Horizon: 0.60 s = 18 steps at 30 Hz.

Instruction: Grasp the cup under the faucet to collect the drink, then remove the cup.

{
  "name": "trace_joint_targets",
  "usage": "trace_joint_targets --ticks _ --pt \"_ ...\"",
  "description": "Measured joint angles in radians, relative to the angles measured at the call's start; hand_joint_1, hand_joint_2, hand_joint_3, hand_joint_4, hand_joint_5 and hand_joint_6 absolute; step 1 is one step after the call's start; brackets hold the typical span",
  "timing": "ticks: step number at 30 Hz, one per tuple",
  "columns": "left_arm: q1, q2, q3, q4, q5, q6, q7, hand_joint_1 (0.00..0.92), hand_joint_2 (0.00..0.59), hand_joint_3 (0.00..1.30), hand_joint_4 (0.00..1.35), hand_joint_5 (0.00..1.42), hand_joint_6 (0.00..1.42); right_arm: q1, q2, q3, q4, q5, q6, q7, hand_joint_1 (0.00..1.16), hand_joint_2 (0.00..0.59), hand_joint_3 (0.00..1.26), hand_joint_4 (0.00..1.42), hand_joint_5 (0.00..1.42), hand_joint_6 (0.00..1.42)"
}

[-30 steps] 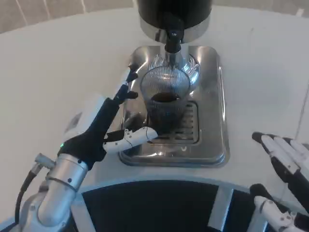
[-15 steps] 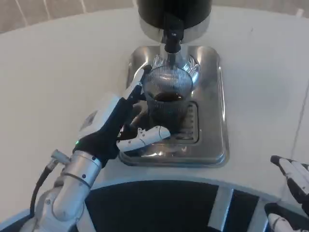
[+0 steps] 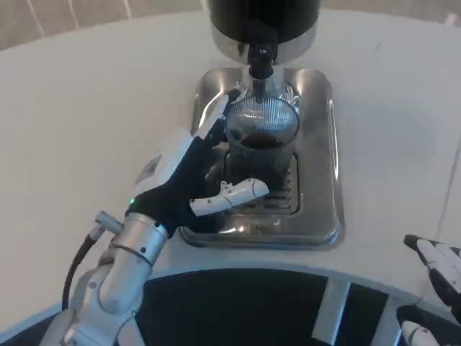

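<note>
A clear ribbed cup (image 3: pixel 262 144) holding dark drink stands on the silver drip tray (image 3: pixel 320 151), right under the black faucet (image 3: pixel 261 58). My left hand (image 3: pixel 189 173) reaches in from the lower left and cups the glass's left side. Its fingers (image 3: pixel 218 119) lie along the cup's left rim, and its thumb (image 3: pixel 234 192) stretches across in front of the cup's base. The fingers stay spread, and I see no firm closure on the glass. My right hand (image 3: pixel 436 265) lies at the lower right edge, its fingers stretched out and holding nothing.
The dispenser's black and chrome body (image 3: pixel 263 18) rises at the top, behind the tray. A slotted grate (image 3: pixel 284 189) lies under the cup. White table (image 3: pixel 86 108) spreads left and right of the tray. A dark curved edge (image 3: pixel 238 303) runs along the near side.
My left hand has moved forward and right, from beside the tray to around the cup's left side. My right hand has drawn back toward the lower right corner.
</note>
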Motion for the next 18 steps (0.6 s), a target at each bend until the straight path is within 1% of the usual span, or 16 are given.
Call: trace_joint_targets --ticks 3,11,18 --pt "-0.007 -0.008 -0.006 0.011 0.001 0.0 0.013 0.241 0.046 0.0 0.0 0.25 0.19 0.008 -0.002 -0.001 0.0 0.008 0.0 -0.009 0.03 0.522 0.0 0.0 0.0 0.0" --pt "-0.024 -0.011 -0.008 0.027 0.008 0.006 0.023 0.241 0.046 0.0 0.0 0.25 0.19 0.017 -0.007 0.003 0.0 0.013 0.016 -0.018 0.05 0.522 0.0 0.0 0.0 0.0" --pt "-0.025 -0.011 -0.007 0.029 0.017 0.007 0.033 0.241 0.046 0.0 0.0 0.27 0.2 0.025 -0.008 0.041 0.0 0.003 0.038 -0.031 0.05 0.522 0.0 0.0 0.0 0.0"
